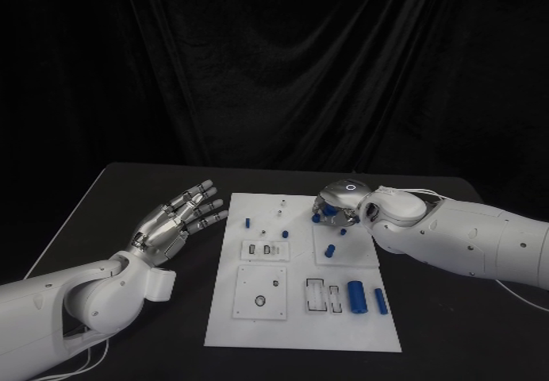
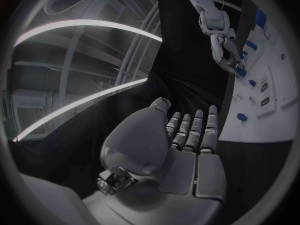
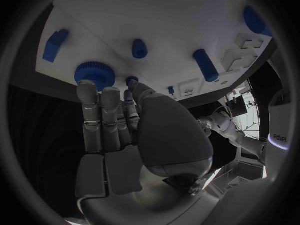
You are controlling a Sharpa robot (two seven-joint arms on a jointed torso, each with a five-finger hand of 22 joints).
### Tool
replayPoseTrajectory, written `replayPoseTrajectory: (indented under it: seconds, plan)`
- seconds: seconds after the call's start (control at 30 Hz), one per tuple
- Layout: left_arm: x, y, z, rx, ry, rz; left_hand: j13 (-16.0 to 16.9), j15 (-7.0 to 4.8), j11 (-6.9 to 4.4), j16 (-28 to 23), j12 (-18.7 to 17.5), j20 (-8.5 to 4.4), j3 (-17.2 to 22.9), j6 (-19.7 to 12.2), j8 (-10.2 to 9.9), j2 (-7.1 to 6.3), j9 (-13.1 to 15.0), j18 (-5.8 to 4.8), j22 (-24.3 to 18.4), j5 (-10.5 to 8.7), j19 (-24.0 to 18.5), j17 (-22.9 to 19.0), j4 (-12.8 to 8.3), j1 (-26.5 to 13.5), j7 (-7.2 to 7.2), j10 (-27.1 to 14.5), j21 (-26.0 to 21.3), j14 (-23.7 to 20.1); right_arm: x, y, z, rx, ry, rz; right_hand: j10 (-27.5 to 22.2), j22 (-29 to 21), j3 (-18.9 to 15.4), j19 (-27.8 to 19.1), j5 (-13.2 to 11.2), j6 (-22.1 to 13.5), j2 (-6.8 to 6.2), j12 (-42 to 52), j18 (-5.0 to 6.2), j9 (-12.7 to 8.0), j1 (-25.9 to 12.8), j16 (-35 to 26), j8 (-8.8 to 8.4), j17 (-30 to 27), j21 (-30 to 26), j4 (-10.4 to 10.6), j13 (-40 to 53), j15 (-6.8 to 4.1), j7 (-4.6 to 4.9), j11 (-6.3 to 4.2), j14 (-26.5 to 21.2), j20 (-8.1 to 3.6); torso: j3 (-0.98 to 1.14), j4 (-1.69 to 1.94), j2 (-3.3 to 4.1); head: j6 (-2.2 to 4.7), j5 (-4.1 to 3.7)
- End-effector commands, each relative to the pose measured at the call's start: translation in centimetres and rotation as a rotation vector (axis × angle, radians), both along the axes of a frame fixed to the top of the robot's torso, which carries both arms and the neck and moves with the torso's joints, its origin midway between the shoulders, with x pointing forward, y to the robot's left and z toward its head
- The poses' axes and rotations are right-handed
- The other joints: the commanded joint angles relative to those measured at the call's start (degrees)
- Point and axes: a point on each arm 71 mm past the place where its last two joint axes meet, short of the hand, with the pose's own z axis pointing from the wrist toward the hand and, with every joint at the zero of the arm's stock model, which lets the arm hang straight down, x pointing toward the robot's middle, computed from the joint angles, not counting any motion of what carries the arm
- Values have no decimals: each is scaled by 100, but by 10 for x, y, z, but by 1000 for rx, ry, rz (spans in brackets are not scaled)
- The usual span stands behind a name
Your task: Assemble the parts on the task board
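The white task board (image 1: 300,317) lies in the middle of the black table. My right hand (image 1: 339,198) hangs over its far right part, fingers pointing down. In the right wrist view its fingertips (image 3: 87,87) touch the rim of a blue gear (image 3: 94,74), and the thumb and one finger close round a small blue peg (image 3: 132,80) beside the gear. My left hand (image 1: 178,220) hovers left of the board, fingers spread, holding nothing. The left wrist view shows the left hand (image 2: 187,150) flat and the right hand (image 2: 224,45) down on the board (image 2: 269,85).
Two blue cylinders (image 1: 356,296) (image 1: 380,300) lie at the board's near right. A blue part (image 1: 329,251) and small pegs (image 1: 247,222) (image 1: 282,234) sit mid-board. A blue block (image 3: 55,44) and a blue cylinder (image 3: 205,65) lie near the right hand. Black table borders both sides.
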Motion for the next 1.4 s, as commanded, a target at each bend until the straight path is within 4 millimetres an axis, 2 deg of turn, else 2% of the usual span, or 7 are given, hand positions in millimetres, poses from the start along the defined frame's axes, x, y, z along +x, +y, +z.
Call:
replayPoseTrajectory:
  seconds: [0.03,0.33,0.5,0.6,1.1,1.23,1.4]
  plan:
    - [0,2,12,-80,-134,34,-2,38,29,-15,-14,1,52,19,-3,6,6,-49,-11,6,-38,-12,1,56,56,-1,-12,-28,0,1,-2,5,-17,18,98,103,54,38,18,77,38,-27,-43,30,30,26,31,82,80,-17,6,-12,-9,-17,25,-8,2,1,-5,-18,-3]
    - [1,0,11,-79,-128,26,-2,46,40,-11,-17,6,73,51,8,5,11,-53,-12,2,-47,-14,-8,53,82,-4,-14,-31,0,4,-7,10,-17,32,331,315,116,145,-89,101,24,-50,-72,96,-12,103,11,224,207,-7,1,-98,-16,-83,115,-78,3,-11,-10,-56,18]
    - [2,0,10,-76,-124,26,-3,47,41,-13,-21,7,78,50,8,5,11,-54,-12,1,-47,-15,-10,53,85,-6,-14,-34,-1,5,-10,11,-14,39,398,367,115,155,-189,-159,-69,-139,-84,77,-98,68,-157,202,214,46,-8,-110,11,-96,114,-104,3,-12,-13,-66,26]
    - [2,1,10,-74,-122,26,-4,52,47,-19,-27,11,91,48,7,7,11,-56,-12,-2,-50,-18,-16,53,94,-12,-14,-42,0,5,-10,10,-12,39,405,379,96,147,-253,-351,-137,-204,-89,55,-164,42,-278,186,196,90,-5,-71,74,-82,106,-78,1,-12,-14,-69,28]
    - [3,0,9,-68,-114,23,-8,75,70,-72,-53,26,149,30,-4,-3,9,-64,-13,-23,-64,-40,-45,46,124,-46,-13,-105,-1,7,-11,11,-11,49,358,363,43,110,-303,-527,-205,-305,-80,41,-243,-31,-378,112,134,134,6,-26,295,-50,61,-37,-1,-14,-25,-90,25]
    - [4,0,8,-67,-113,23,-9,78,72,-74,-55,28,154,34,-3,-5,9,-65,-14,-25,-66,-41,-48,45,129,-48,-13,-109,-1,9,-11,14,-13,54,365,382,37,114,-327,-402,-153,-320,-78,84,-263,-26,-307,135,125,158,19,-17,219,-46,69,-22,-2,-16,-25,-103,27]
    - [4,0,8,-65,-113,24,-11,96,112,-77,-81,40,216,-70,-48,-25,-4,-71,-15,-29,-83,-53,-76,17,49,-88,-12,-135,-2,10,-11,18,-15,59,452,444,67,143,-316,91,-50,-318,-81,264,-203,-7,-48,188,131,117,38,-29,78,-59,96,-27,0,-14,-24,-109,27]
